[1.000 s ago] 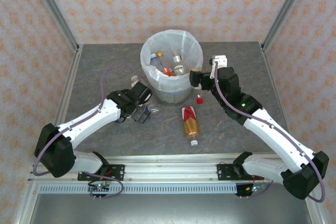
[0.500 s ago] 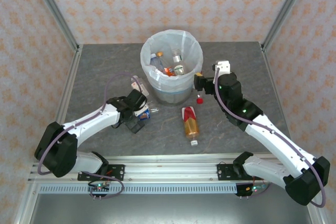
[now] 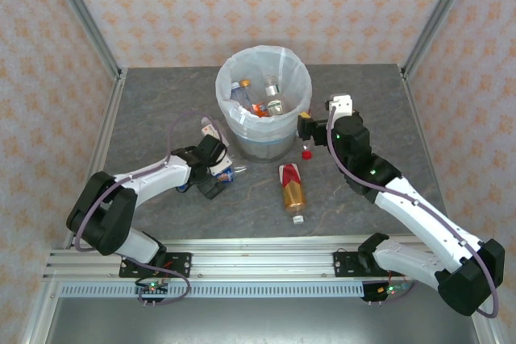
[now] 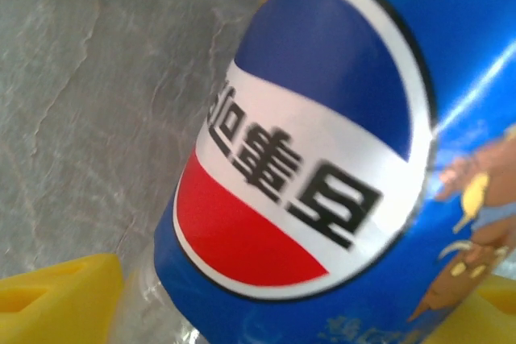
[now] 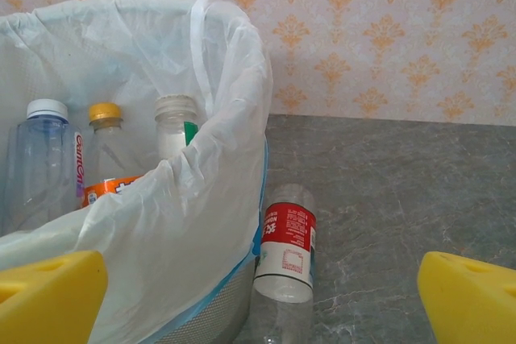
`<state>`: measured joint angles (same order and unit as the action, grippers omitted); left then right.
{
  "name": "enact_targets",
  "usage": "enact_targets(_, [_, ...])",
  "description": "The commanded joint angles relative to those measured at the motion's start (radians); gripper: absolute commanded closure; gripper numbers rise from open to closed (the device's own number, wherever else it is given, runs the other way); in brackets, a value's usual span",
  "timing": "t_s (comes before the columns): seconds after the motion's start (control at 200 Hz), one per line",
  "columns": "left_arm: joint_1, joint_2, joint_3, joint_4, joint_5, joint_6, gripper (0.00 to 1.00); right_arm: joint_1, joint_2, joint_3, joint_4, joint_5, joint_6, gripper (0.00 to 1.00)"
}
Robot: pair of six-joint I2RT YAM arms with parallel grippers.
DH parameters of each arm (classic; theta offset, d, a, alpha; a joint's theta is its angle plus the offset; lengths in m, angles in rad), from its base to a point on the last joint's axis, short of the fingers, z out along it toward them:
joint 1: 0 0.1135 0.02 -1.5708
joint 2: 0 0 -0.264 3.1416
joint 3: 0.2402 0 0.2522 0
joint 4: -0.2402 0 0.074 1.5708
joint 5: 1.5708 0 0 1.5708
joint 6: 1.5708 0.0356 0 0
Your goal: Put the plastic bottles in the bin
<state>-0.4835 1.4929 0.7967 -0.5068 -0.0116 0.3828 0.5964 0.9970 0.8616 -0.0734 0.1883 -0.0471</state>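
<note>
Step in hand: I judge the left arm is taking the blue-labelled bottle (image 4: 322,159), which lies on the counter (image 3: 363,94) at 7 o'clock of the bin (image 3: 234,66).
Left end effector (image 4: 266,312): its yellow fingers (image 4: 56,296) sit on either side of the bottle's label; I cannot tell whether they press on it or only straddle it.
Right end effector (image 5: 260,296): fingers wide apart, holding nothing; it faces the red-labelled bottle (image 5: 284,251), which lies just beside the bin wall at 4 o'clock.
Doing it well: close squarely across the body; squeeze gently, since a thin empty bottle probably buckles or slips; lift above the rim before swinging toward 1 o'clock; release over the middle.
Risk: a low carry may catch the white liner or nudge the bin.
Left to do: the amber bottle (image 3: 293,187) lies at 5 o'clock; several bottles are already in the bin.
</note>
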Motion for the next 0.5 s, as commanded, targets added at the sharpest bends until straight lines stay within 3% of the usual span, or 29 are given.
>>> enact_targets(0.0, [0.001,0.025,-0.006,0.047,0.052,0.03,0.15,-0.008,-0.013,-0.018,0.048,0.024,-0.011,0.01])
enact_targets(0.125, [-0.001,0.046,-0.014,0.018,0.029,0.05,0.2,-0.01,-0.011,-0.024,0.039,0.031,-0.014,0.01])
enact_targets(0.325, [-0.003,0.058,-0.011,0.041,0.018,0.039,0.34,-0.015,-0.005,-0.032,0.051,0.026,-0.015,0.01])
enact_targets(0.495, [-0.004,0.024,0.035,-0.044,-0.005,-0.014,0.47,-0.016,-0.004,-0.028,0.047,0.025,-0.027,0.01])
